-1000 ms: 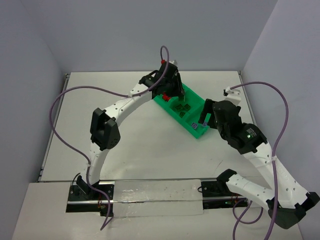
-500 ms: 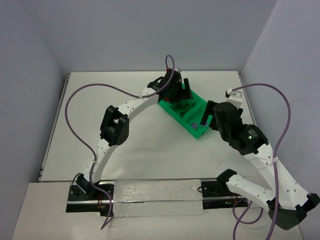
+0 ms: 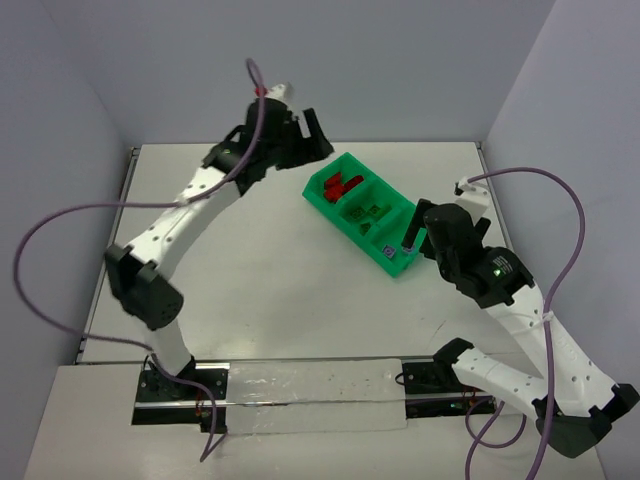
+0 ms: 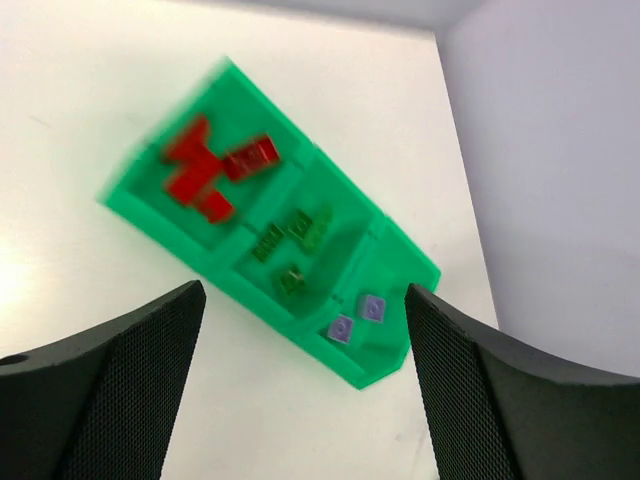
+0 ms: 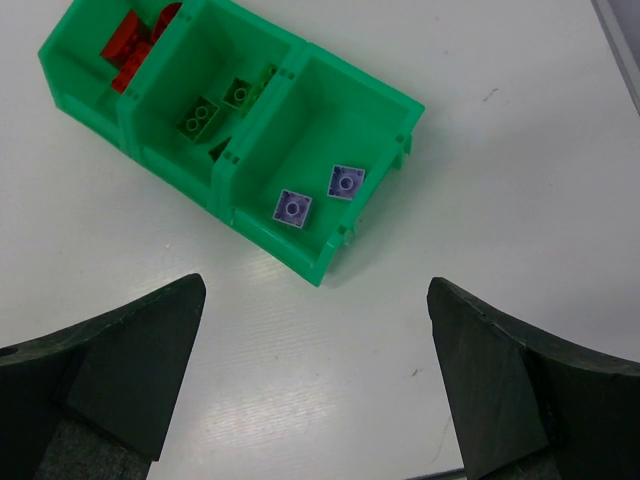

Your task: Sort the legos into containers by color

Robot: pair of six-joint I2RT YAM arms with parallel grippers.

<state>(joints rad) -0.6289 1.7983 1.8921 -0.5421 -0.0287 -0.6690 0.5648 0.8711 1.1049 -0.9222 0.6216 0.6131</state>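
Small studded plastic bricks [image 5: 293, 207] lay colour-sorted in the bright green three-compartment plastic tray [image 5: 372, 115]; with both arms' jaws spread empty, only withdrawal seemingly remained.

Tray [image 3: 396, 266]: right of centre, top view.
Upper-left compartment [image 5: 85, 35]: piled bricks [image 5: 130, 50].
Middle compartment [image 5: 215, 50]: loose bricks [image 5: 200, 117].
Lower-right compartment [image 5: 330, 120]: two bricks [image 5: 292, 207], side by side.

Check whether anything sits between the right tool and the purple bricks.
Nothing visible does. The right tool is open and faces the end bin, which has no lid. The two purple bricks lie apart on its floor with nothing on top of them.
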